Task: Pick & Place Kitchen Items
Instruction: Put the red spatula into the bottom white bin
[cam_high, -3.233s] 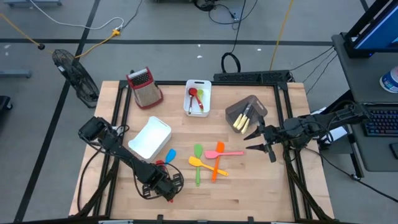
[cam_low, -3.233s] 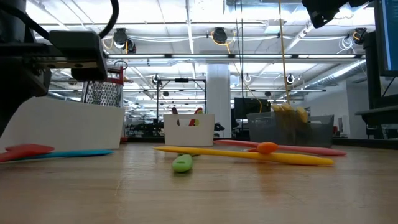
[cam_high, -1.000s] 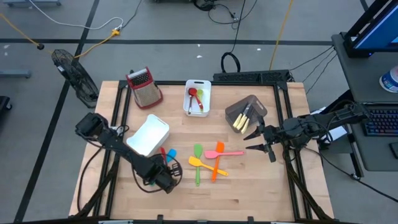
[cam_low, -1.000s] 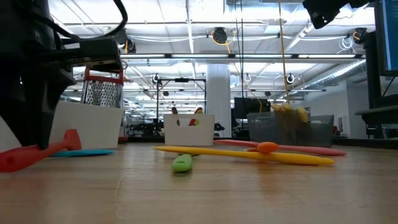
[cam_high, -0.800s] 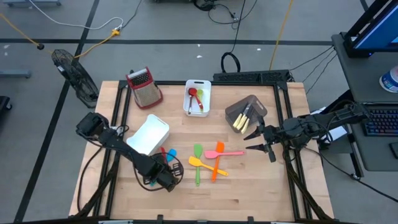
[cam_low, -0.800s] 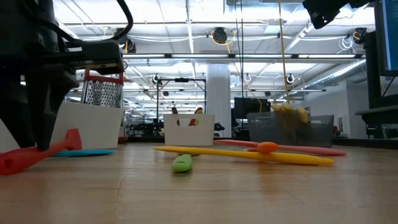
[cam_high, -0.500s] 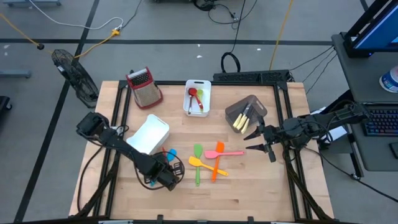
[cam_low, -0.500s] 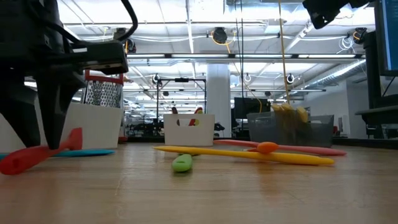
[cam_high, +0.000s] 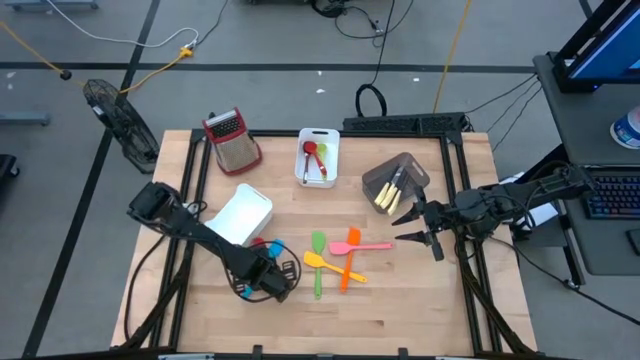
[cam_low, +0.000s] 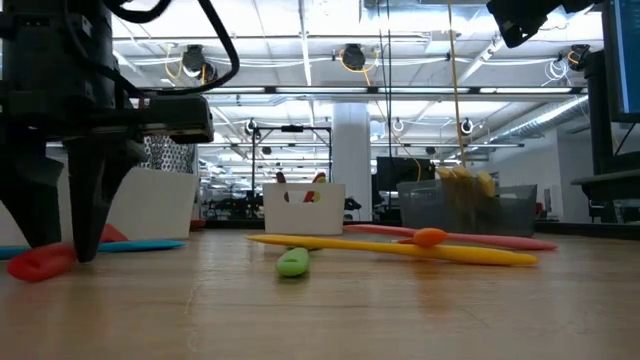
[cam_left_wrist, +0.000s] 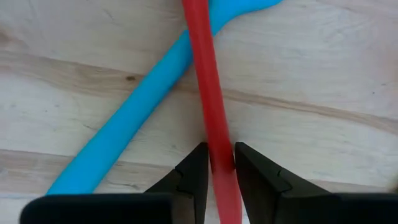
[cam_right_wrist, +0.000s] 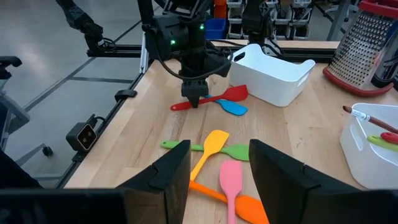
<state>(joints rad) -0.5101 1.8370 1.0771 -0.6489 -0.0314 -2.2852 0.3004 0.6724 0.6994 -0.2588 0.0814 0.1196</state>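
Observation:
My left gripper (cam_high: 264, 270) stands at the table's near left, part open around a red spatula (cam_right_wrist: 214, 97). A blue spatula (cam_left_wrist: 124, 130) lies on the wood beside it, crossing under the red handle. A green spatula (cam_high: 318, 262), a yellow one (cam_high: 328, 264), an orange one (cam_high: 348, 258) and a pink one (cam_high: 368, 245) lie crossed at mid-table. My right gripper (cam_high: 408, 228) hangs open and empty above the table's right side. My left gripper has the red spatula's handle (cam_left_wrist: 214, 134) between its two part-open fingers, toward the handle's free end. The fingers (cam_low: 85, 225) point straight down and lie across the handle. The handle's free end (cam_low: 40, 263) is at the tabletop; the blade (cam_right_wrist: 236, 93) points toward the white bin.
A white bin (cam_high: 240, 215) stands just behind the left gripper. A small white bin (cam_high: 318, 158) with red and green utensils, a grey bin (cam_high: 395, 180) with yellow utensils and a metal grater (cam_high: 232, 140) stand at the back. Bare wood lies along the near edge.
My left gripper has gone a little toward the back of the table, now part open around the red spatula. The spatula has turned about with it: its blade, tipped up a second ago, sits lower now, and its handle end has stayed at the tabletop.

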